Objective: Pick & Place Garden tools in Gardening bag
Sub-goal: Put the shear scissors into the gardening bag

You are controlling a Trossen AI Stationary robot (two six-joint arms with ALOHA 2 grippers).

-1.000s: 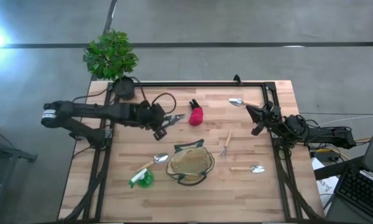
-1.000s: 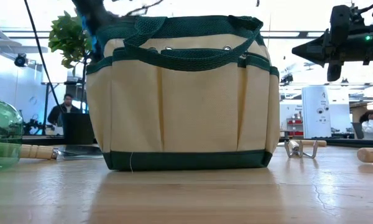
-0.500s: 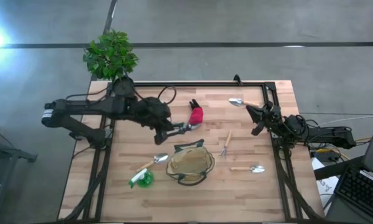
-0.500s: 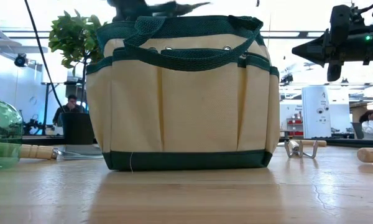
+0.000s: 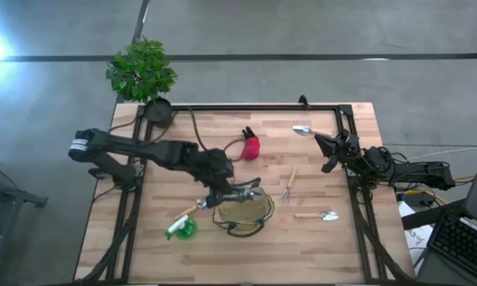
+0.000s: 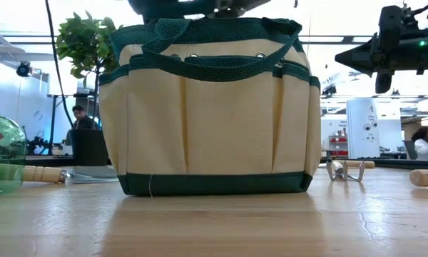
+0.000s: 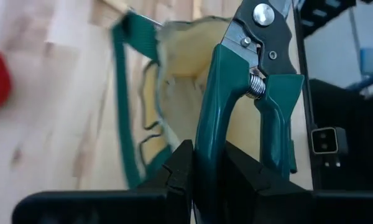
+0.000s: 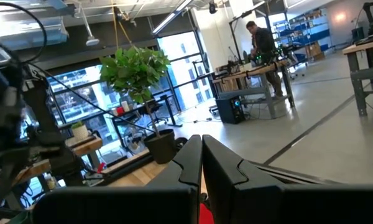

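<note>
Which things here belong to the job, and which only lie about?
Job: gardening bag; pruning shears in left claw; hand rake; three trowels; red-and-black item.
Lying about: potted plant.

The wooden table [image 5: 326,234] holds a tan bag [image 5: 242,210] near centre, trowels [image 5: 327,215], a hand rake [image 5: 288,183], a red item [image 5: 250,147] and a green bottle [image 5: 181,229].
</note>
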